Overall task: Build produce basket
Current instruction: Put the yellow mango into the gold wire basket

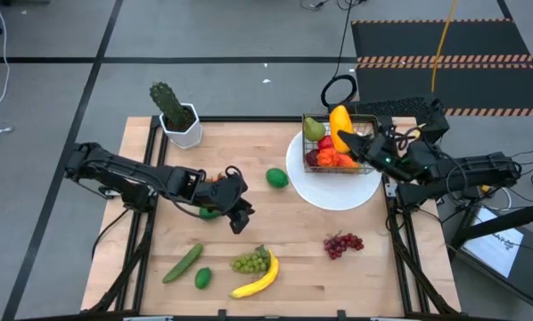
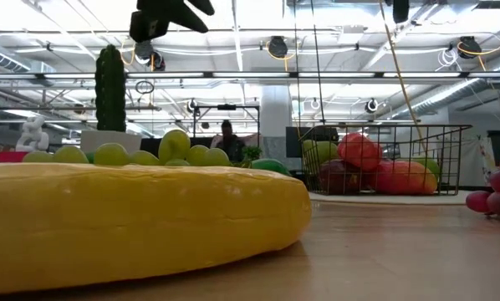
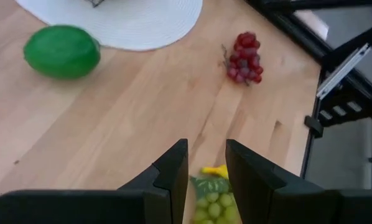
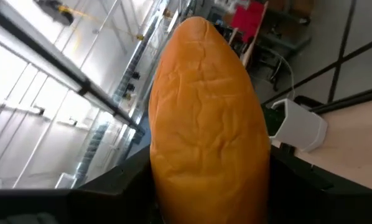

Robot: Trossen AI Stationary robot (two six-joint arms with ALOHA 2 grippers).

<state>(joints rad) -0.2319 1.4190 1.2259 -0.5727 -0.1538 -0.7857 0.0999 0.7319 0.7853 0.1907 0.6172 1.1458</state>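
Note:
The wire basket (image 1: 364, 122) stands on a white plate (image 1: 338, 194) at the table's far right and holds a pear (image 1: 313, 129) and red and orange fruits; it also shows in the low view (image 2: 417, 155). My right gripper (image 1: 354, 144) is over the basket, holding a yellow-orange mango (image 1: 340, 123). My left gripper (image 1: 241, 218) is slightly open and empty above the table's middle, over bare wood just short of the green grapes (image 3: 214, 204). A lime (image 1: 276, 177) lies between my left gripper and the plate. My right gripper pinches the mango between its two fingers at the end nearest the wrist (image 4: 204, 186), one finger (image 4: 127, 180) on each side. The fingers come from the table's right side. The mango sticks out past the fingertips, lifted clear above the basket.
On the near half lie a cucumber (image 1: 183, 263), a lime (image 1: 202, 277), green grapes (image 1: 251, 261), a banana (image 1: 258, 278) and dark red grapes (image 1: 342, 243). Another green fruit (image 1: 209, 211) lies under my left arm. A potted cactus (image 1: 176, 114) stands at the far left.

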